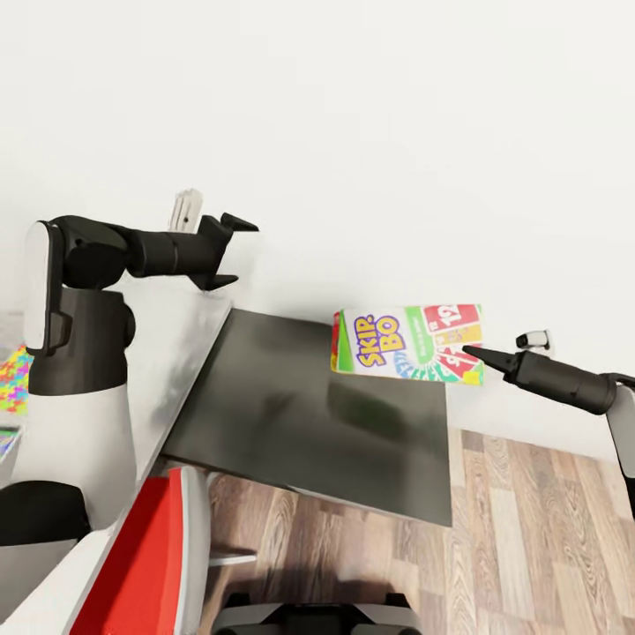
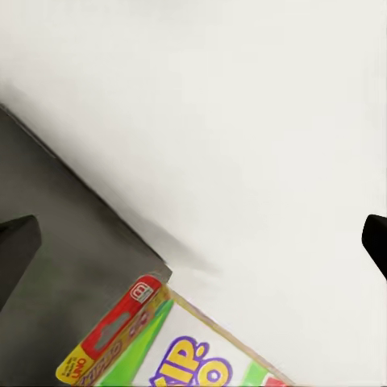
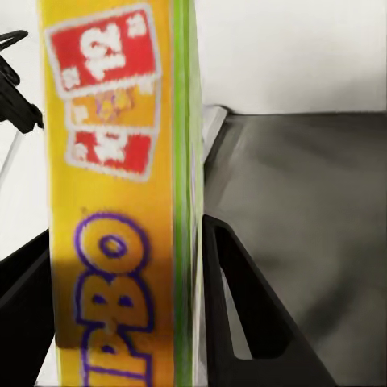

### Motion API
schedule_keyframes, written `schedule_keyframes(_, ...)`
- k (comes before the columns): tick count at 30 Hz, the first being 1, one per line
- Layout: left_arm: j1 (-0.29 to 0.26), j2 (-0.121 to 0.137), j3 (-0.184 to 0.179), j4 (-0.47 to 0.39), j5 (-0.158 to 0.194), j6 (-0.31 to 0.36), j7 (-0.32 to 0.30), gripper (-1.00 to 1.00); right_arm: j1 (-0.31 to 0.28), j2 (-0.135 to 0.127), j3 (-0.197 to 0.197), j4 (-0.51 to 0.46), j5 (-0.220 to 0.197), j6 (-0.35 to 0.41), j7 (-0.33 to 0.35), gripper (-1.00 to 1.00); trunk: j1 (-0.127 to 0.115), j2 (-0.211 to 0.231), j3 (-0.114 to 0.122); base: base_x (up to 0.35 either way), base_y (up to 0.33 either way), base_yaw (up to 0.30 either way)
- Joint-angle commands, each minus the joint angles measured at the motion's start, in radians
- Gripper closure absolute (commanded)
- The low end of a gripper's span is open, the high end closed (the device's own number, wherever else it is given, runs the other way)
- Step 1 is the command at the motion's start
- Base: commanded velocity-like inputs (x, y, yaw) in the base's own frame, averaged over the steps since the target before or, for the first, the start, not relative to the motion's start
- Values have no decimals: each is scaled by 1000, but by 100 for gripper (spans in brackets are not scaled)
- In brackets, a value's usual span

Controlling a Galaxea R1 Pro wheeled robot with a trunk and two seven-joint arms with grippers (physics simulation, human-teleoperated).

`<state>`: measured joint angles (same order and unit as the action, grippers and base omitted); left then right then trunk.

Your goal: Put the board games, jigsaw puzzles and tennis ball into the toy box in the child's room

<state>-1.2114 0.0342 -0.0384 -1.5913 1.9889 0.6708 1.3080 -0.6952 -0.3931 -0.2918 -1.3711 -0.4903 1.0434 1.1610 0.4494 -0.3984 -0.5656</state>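
A plain white wall fills the background, with wood-plank floor below on the right. In front of the wall runs the counter: a light grey top on the left joined to a lower dark grey section. A red-and-white object shows low at the left, too cropped to identify.

The left arm reaches over the light grey top, its gripper held above the edge with the jaws spread wide and nothing between them. The right gripper comes in from the right, its jaws clamped on the edge of the SKIP-BO board game, which hangs in the air, tilted, above the far right corner of the dark section. In the right wrist view the box sits squeezed between the two fingers. A patch of jigsaw puzzle pattern peeks out at the far left.

This looks like the carry step: one game held, on its way to the toy box. The next move likely calls for swinging the box leftward along the counter toward that side, keeping it clear of the left arm.
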Motion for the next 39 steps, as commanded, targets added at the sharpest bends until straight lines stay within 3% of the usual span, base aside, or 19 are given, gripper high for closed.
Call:
schedule_keyframes(1, -9, 0, 0, 2, 4, 9, 7, -100, 4, 0, -1, -11, -1, 4, 4, 100, 1, -2, 0, 0, 0, 256)
schedule_keyframes(3, -29, 0, 0, 9, 5, 9, 7, -100, 14, -5, -1, -40, -16, 4, 4, 100, 1, -2, 1, 0, 0, 259)
schedule_keyframes(6, -47, 0, -1, 15, 6, 9, 7, -100, 29, -39, -1, -67, -69, 4, 5, 100, 1, -2, 4, 0, 0, 262)
schedule_keyframes(9, -57, 1, -1, 19, 7, 9, 7, -100, 70, -112, 0, -94, -194, 4, 5, 100, 1, -2, 7, 0, 0, 269)
schedule_keyframes(11, -60, 1, 0, 20, 7, 9, 7, -100, 85, -144, 0, -104, -249, 4, 5, 100, 1, -2, 8, 0, 0, 276)
schedule_keyframes(17, -61, 1, 2, 20, 7, 9, 8, -100, 93, -165, 9, -110, -282, 4, 5, 100, 1, -2, 12, 0, 0, 283)
schedule_keyframes(25, -61, 5, 14, 20, 7, 9, 18, -100, 92, -174, 14, -106, -288, 4, 4, 100, 1, -2, 17, 0, 0, 286)
schedule_keyframes(30, -50, 62, 35, 0, 59, 9, 41, -100, 47, -200, 17, -75, -288, 4, 3, 100, 1, -2, 19, 0, 0, 288)
schedule_keyframes(31, -36, 78, 38, -6, 75, 10, 44, -100, 13, -203, 36, -66, -288, 4, 2, 100, 1, -2, 20, 0, 0, 291)
schedule_keyframes(32, -22, 93, 39, -10, 85, 10, 45, -100, -36, -206, 87, -44, -288, 4, 1, 100, 1, -2, 20, 0, 0, 291)
schedule_keyframes(33, -16, 98, 39, -12, 89, 10, 45, -100, -59, -206, 112, -32, -288, 4, 1, 100, 1, -2, 21, 0, 0, 292)
schedule_keyframes(34, -7, 106, 39, -14, 95, 10, 46, -100, -113, -206, 171, -2, -288, 4, -1, 100, 1, -2, 21, 0, 0, 292)
schedule_keyframes(35, -3, 109, 40, -14, 97, 12, 47, -100, -141, -204, 203, 17, -288, 4, -3, 100, 1, -2, 21, 0, 0, 292)
schedule_keyframes(36, 2, 114, 41, -15, 100, 16, 47, -100, -210, -199, 281, 68, -288, 4, -4, 100, 1, -2, 22, 0, 0, 292)
schedule_keyframes(39, 8, 118, 42, -16, 103, 22, 47, -100, -306, -193, 391, 137, -288, 4, -6, 100, 1, -2, 24, 0, 0, 292)
